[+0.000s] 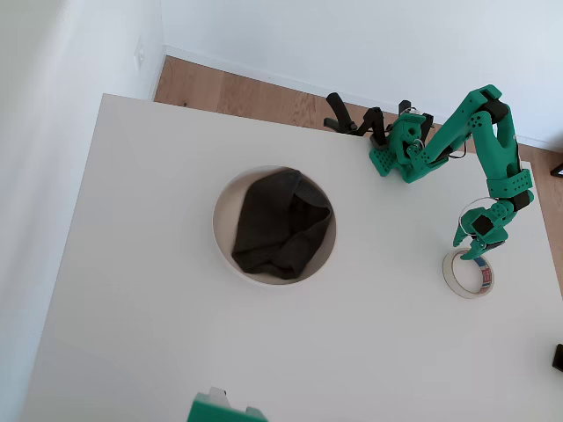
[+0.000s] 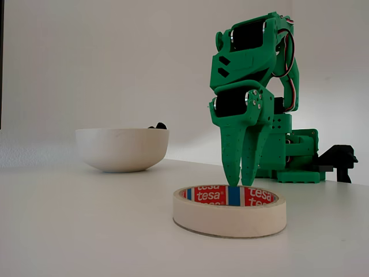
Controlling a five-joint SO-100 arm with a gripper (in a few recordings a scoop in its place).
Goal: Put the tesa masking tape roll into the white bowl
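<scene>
The tesa masking tape roll lies flat on the white table near the right edge, a cream ring with a red-and-blue printed core. My green gripper points straight down over the roll's far rim. In the fixed view its fingertips sit a little apart, partly open, holding nothing. I cannot tell whether they touch the rim. The white bowl stands at the table's middle with a dark grey cloth in it. In the fixed view the white bowl is at the left, well away from the roll.
The arm's green base stands at the table's far edge, with black clamps beside it. A green object pokes in at the bottom edge. The white table spreads wide around the bowl.
</scene>
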